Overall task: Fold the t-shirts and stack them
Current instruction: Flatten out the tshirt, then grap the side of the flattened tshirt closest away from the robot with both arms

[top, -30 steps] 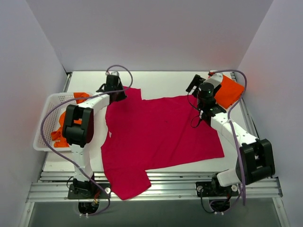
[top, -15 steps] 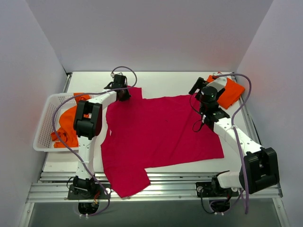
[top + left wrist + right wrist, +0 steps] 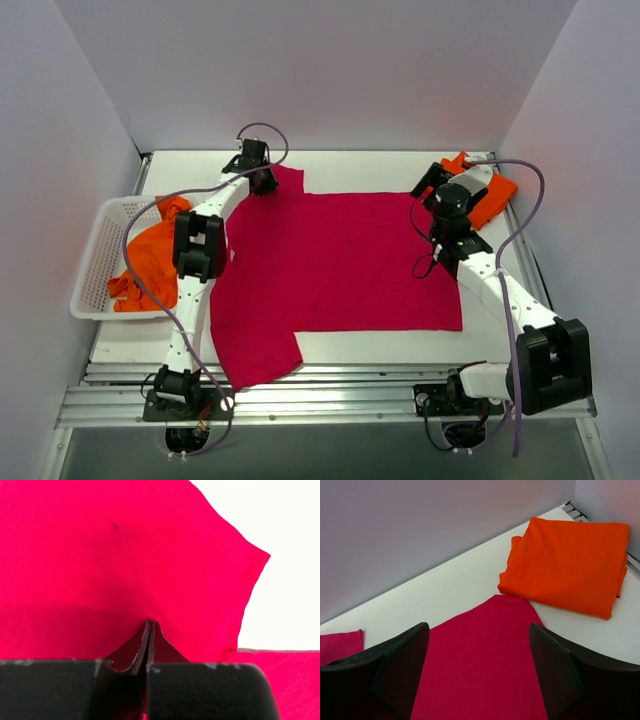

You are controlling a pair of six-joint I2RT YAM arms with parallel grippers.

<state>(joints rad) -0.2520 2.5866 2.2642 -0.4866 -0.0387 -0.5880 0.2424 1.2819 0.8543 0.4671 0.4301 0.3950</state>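
Note:
A crimson t-shirt (image 3: 335, 262) lies spread flat over the middle of the table; the same cloth (image 3: 115, 555) fills the left wrist view. My left gripper (image 3: 262, 182) sits at the shirt's far left sleeve and is shut on that cloth (image 3: 150, 626). My right gripper (image 3: 428, 188) hovers open over the shirt's far right corner (image 3: 485, 655), nothing between its fingers. A folded orange t-shirt (image 3: 487, 195) (image 3: 570, 567) lies at the far right, just past that corner. More orange t-shirts (image 3: 150, 262) lie crumpled in the basket.
A white mesh basket (image 3: 92, 270) stands at the table's left edge. Walls close in the back and both sides. The near sleeve (image 3: 255, 355) of the crimson shirt hangs over the front rail (image 3: 380, 395).
The left gripper has pulled the crimson shirt's sleeve toward the far edge. The shirt now lies flatter and squarer, its near hem drawn back. The right gripper shifted slightly right.

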